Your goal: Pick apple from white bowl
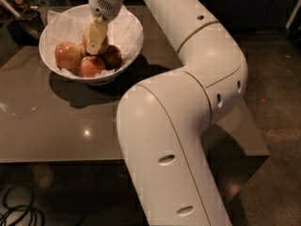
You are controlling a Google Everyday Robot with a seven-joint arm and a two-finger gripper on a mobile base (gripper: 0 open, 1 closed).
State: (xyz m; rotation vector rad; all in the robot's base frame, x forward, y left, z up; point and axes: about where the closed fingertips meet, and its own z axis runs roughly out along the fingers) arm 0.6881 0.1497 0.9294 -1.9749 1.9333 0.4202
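Probably the apple (pixel 105 45) is the one in the middle of the bowl (pixel 43 51), and it is mostly hidden behind the gripper (pixel 96 41), so only small parts of its skin show on both sides. I judge it to be firm and rather heavy for its size, with smooth waxy skin that can slip, and it can bruise if it is pressed too hard. The best hold, in my opinion, is across its widest part, on two opposite sides and a little below the middle, with moderate force. The other apples (pixel 67 55) lie close around it, one to the left, one in front and a darker one to the right. They seem to touch it, so there is little free room beside it and a neighbour can roll when it is lifted. Crumpled tissue (pixel 124 29) lines the bowl; it is soft and may give way under the fruit. The gripper hangs down inside the bowl, right at the apple. I cannot tell if it is wide, narrow or already holding the fruit. The white arm (pixel 207 65) reaches over the grey table (pixel 56 121), which carries the bowl near its far left corner.
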